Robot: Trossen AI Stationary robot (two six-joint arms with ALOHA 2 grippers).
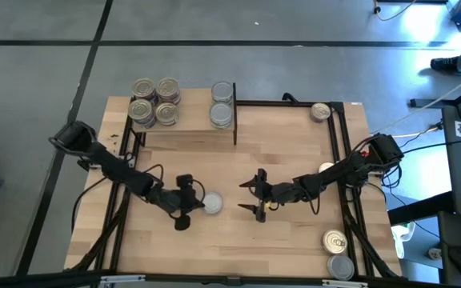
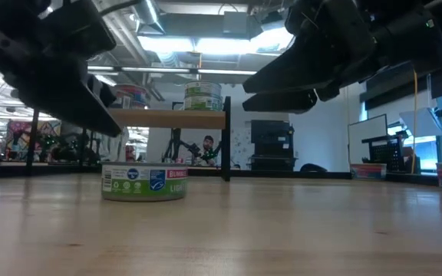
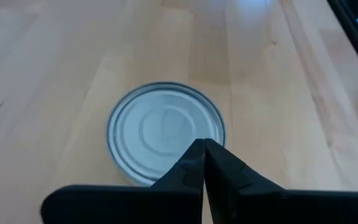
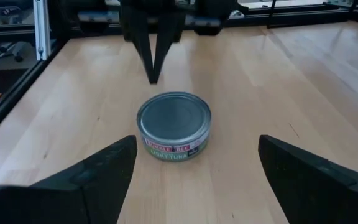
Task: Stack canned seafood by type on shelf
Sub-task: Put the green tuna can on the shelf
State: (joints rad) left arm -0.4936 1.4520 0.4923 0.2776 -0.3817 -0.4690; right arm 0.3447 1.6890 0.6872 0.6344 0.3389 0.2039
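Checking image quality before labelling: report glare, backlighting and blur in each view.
High view: bright glare on the floor at upper right, table evenly lit. Low view: ceiling lights backlight both arms into silhouettes; the tin stays readable. Left wrist view: the shut left gripper is dark and soft-edged, with pale sheen on the tin's lid. Right wrist view: the open right gripper is blurred, the tin sharp.

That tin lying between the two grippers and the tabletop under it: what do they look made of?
The short round silver-topped tin looks like metal: a dull grey lid with pressed concentric rings, and a glossy green-and-white label, probably paper, around its side. The light tabletop looks like wood planks, showing grain and seams, with a smooth satin finish.
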